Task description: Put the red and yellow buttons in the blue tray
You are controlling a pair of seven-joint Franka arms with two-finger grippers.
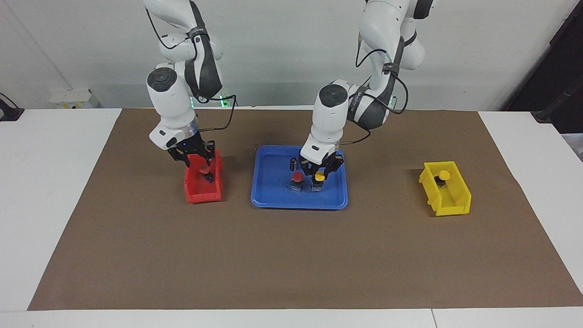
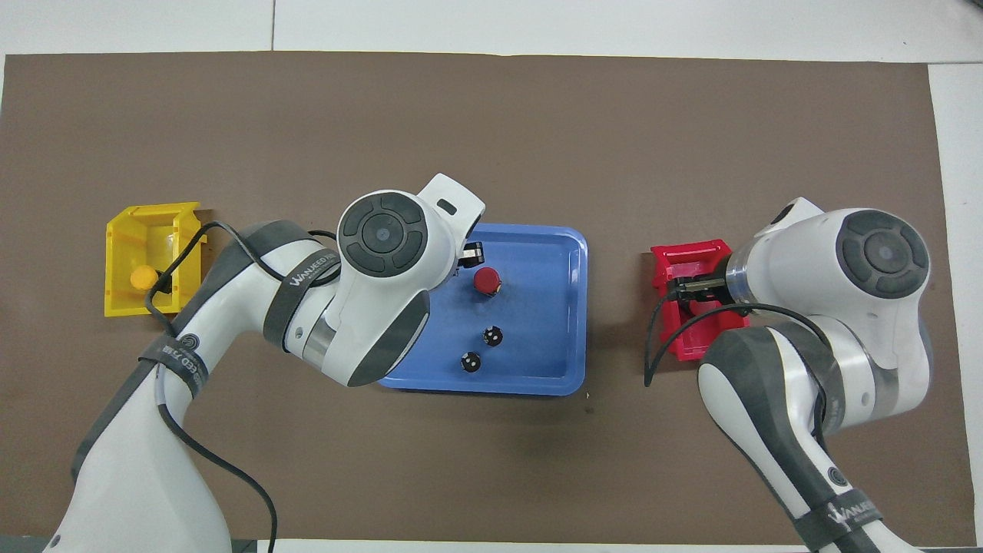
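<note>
The blue tray (image 1: 273, 193) lies mid-table and also shows in the overhead view (image 2: 545, 253). A red button (image 1: 297, 177) (image 2: 485, 281) stands in it. Beside it stands a yellow button (image 1: 319, 176), gripped between the fingers of my left gripper (image 1: 320, 172). My own arm hides that gripper and button from overhead. A second red button (image 1: 206, 171) sits in the red bin (image 1: 202, 193). My right gripper (image 1: 196, 160) (image 2: 695, 288) hangs open just above it. A second yellow button (image 1: 443, 175) (image 2: 142, 277) sits in the yellow bin (image 1: 448, 200).
Two capless dark cylinders (image 2: 492, 336) (image 2: 470, 362) stand in the tray, nearer to the robots than the buttons; one shows in the facing view (image 1: 294, 163). The red bin (image 2: 695, 253) is toward the right arm's end, the yellow bin (image 2: 123, 246) toward the left arm's.
</note>
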